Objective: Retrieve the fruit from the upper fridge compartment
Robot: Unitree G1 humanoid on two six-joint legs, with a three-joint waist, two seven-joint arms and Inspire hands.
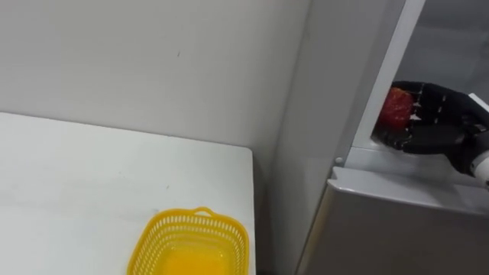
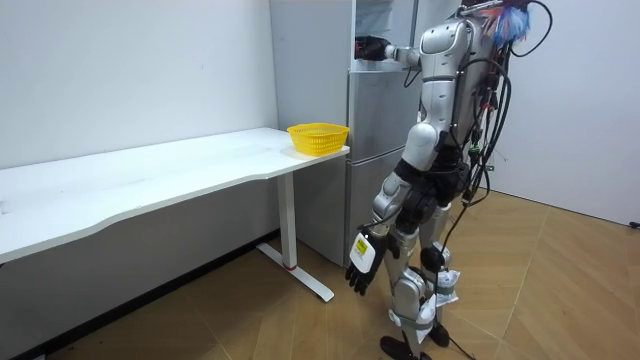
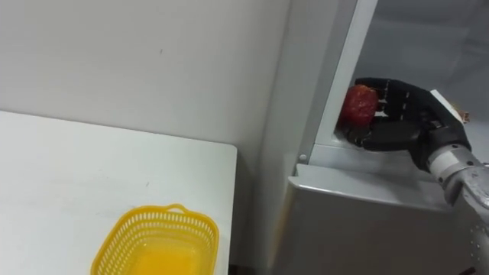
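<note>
One hand is at work. The right hand is inside the upper compartment of the grey fridge, with fingers and thumb curled around a red fruit. It may be a strawberry or a small apple; the kind cannot be settled.

The fruit sits at the left front corner of the compartment, just inside the pale left frame and low over the compartment floor. Whether it is lifted clear of that floor cannot be told.

Judgement: the wrap-around hold from the right suits drawing the fruit out toward the robot without letting it roll.

The left hand hangs beside the thigh in the room view, fingers loose, holding nothing.

Outward from the hand:
- The closed lower door lies directly beneath it.
- Left of the fridge, a white table stands against the wall.
- A yellow mesh basket sits at the table's right end. It looks empty as far as can be seen and is the likely drop spot.

Obstruction, as judged: the left frame stands between fruit and basket. The hand would need to come out forward before swinging left. Nothing else lies in that path.
</note>
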